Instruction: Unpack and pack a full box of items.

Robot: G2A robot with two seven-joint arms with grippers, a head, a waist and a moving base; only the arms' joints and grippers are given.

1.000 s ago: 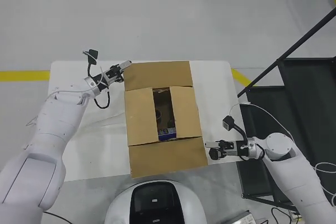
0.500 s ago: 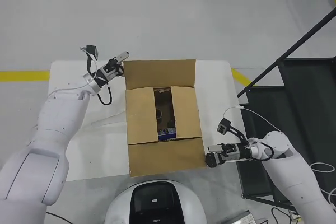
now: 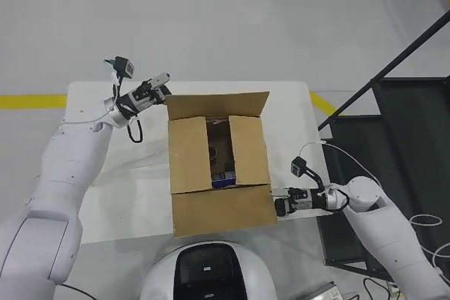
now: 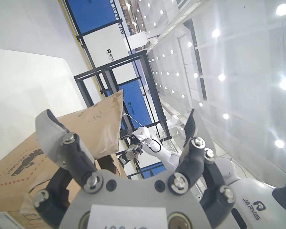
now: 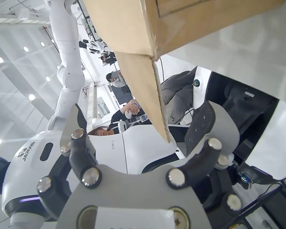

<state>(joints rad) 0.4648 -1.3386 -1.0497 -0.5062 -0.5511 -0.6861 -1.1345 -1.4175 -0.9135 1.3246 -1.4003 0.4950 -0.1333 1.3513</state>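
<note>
Hovering at the far-left flap corner, our left claw stood wide open and empty. The cardboard box sat mid-counter, its flaps half raised. We judged the flaps light but bendy, best pinched near corners. Our right claw gaped around the near-right one, ungripped.

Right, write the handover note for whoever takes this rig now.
Left claw: open, at the left corner of the far flap, which is tilted up.
Right claw: open, with the right corner of the near flap between its fingers, not gripped.
Box: mid table. The side flaps partly cover it, and items show through the gap.
Done: both side flaps folded in.
Left: fold both end flaps in over the side flaps to close the box.
</note>
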